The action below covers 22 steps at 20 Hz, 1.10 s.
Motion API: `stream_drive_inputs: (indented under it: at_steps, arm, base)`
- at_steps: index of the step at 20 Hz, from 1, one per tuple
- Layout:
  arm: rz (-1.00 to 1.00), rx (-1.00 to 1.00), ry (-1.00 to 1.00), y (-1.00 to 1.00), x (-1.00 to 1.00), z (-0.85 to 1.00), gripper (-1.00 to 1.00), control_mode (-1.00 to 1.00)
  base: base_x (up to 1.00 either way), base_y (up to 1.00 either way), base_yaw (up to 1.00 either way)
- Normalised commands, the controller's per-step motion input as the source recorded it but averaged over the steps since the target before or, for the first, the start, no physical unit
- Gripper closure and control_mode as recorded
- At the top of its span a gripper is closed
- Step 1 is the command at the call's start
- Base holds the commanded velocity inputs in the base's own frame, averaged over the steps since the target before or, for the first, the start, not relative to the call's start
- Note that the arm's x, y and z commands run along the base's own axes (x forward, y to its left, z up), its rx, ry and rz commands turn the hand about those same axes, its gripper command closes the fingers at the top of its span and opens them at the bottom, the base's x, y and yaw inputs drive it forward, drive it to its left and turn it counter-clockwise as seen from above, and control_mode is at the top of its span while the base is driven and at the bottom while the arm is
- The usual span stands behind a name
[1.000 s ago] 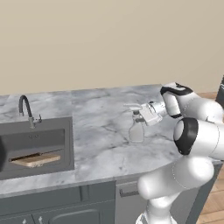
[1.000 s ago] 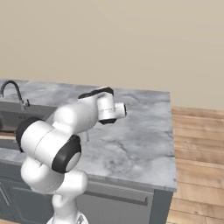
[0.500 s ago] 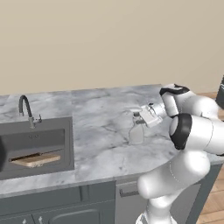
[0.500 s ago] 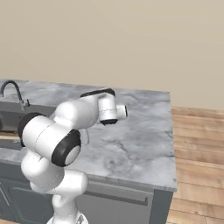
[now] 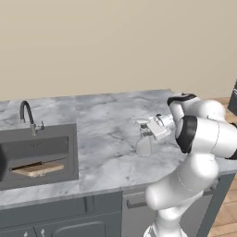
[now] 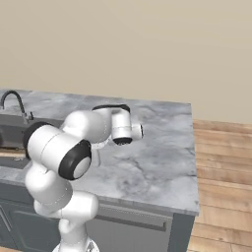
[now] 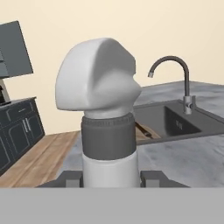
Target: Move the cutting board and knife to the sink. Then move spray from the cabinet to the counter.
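Note:
The pale spray [image 5: 143, 141] stands upright over the marble counter [image 5: 106, 125], its base at or just above the slab. My gripper [image 5: 147, 131] is shut on its neck from the right. In the hand view the spray [image 7: 105, 109] rises close up between my gripper's [image 7: 111, 178] two fingertips. The wooden cutting board [image 5: 38, 169] lies tilted inside the dark sink [image 5: 46, 144], left of the spray. I cannot make out the knife.
A black arched faucet [image 5: 26, 112] stands behind the basin. The counter ends to the right at a wooden floor [image 6: 221, 167]. In the hand view a dark wall cabinet [image 7: 15, 48] hangs at upper left over base cabinets [image 7: 17, 127].
The spray has sunk slightly toward the counter in my gripper, and the arm's elbow has shifted a little. The board in the sink has not moved.

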Motion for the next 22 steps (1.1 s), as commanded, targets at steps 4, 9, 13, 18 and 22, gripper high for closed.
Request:
stream_drive_inputs:
  at_steps: [4, 9, 13, 18, 22]
  arm:
    - [0.01, 0.04, 0.00, 0.00, 0.00, -0.23, 1.00, -1.00]
    - [0.02, 0.03, 0.00, 0.00, 0.00, -0.26, 1.00, -1.00]
    - [0.01, 0.02, -0.01, 0.00, 0.01, -0.18, 1.00, -1.00]
    - [0.00, 0.00, -0.03, 0.00, 0.00, -0.03, 1.00, -1.00]
    - [0.00, 0.00, -0.01, 0.00, 0.00, 0.00, 1.00, -1.00]
  base:
    - [0.00, 0.00, 0.00]
    - [0.00, 0.00, 0.00]
    - [0.00, 0.00, 0.00]
    - [0.00, 0.00, 0.00]
    - [0.00, 0.00, 0.00]
